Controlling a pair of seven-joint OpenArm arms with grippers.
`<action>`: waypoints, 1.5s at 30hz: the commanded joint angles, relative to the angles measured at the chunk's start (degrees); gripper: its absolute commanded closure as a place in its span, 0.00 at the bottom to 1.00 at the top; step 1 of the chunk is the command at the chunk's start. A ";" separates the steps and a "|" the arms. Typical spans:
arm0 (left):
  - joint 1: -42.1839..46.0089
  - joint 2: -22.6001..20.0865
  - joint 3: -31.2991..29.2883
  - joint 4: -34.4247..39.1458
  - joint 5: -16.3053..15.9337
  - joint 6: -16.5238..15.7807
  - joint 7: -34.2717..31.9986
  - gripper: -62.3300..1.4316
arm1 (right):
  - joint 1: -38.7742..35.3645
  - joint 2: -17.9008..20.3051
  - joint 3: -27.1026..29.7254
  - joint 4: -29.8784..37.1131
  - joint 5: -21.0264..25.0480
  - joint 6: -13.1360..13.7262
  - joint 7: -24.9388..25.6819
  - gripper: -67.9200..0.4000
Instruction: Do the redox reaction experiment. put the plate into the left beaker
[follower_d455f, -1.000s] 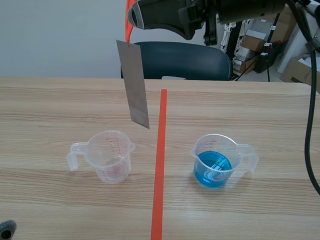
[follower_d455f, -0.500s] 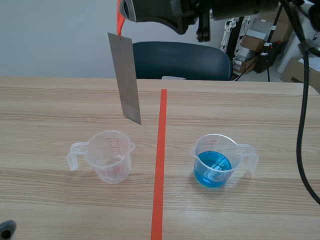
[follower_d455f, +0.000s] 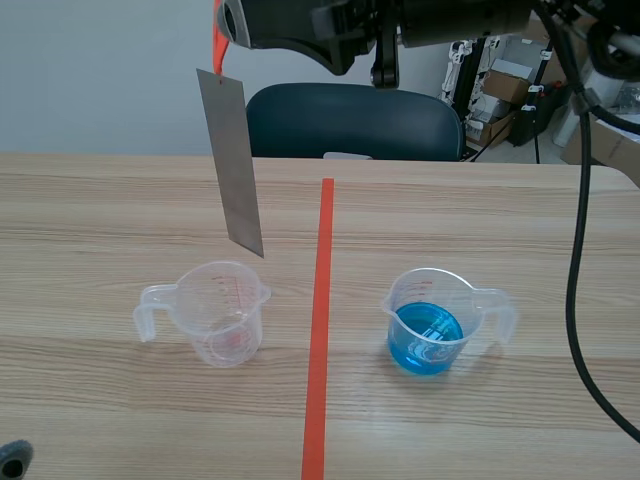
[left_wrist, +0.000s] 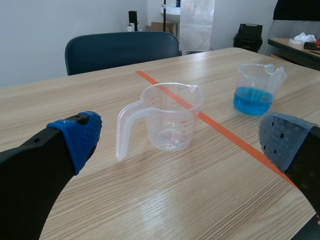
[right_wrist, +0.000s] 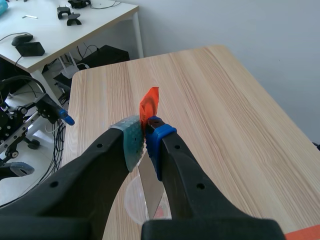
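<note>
Plate hangs from my right fingers, which grip it by its orange tab. Its lower corner is up over the far rim of the left beaker on the tabletop, not yet inside. My left fingers stand wide, holding nothing, low near that beaker. Best, I judge, to centre the dangling edge over the mouth first (it hangs slightly tilted), then lower slowly so it clears the rim without tipping the beaker.

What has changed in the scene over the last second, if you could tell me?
The right claw, shut on the orange tab of the metal plate, has carried the hanging plate to the robot's left, closer to the empty beaker. The empty beaker and the beaker of blue liquid have not moved, and the plate is still gripped.
</note>
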 joint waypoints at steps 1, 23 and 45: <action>0.59 0.15 -0.26 0.83 -0.63 0.04 -0.92 0.00 | 0.85 -0.70 -0.04 0.57 0.28 0.22 0.76 0.99; 0.57 0.17 -0.26 0.83 -0.63 0.04 -0.90 0.00 | 0.83 -3.82 -3.39 0.57 -2.71 0.20 1.36 0.99; 0.57 0.17 -0.26 0.83 -0.63 0.04 -0.87 0.00 | -0.37 -4.63 -3.80 0.13 -7.32 0.20 4.94 0.99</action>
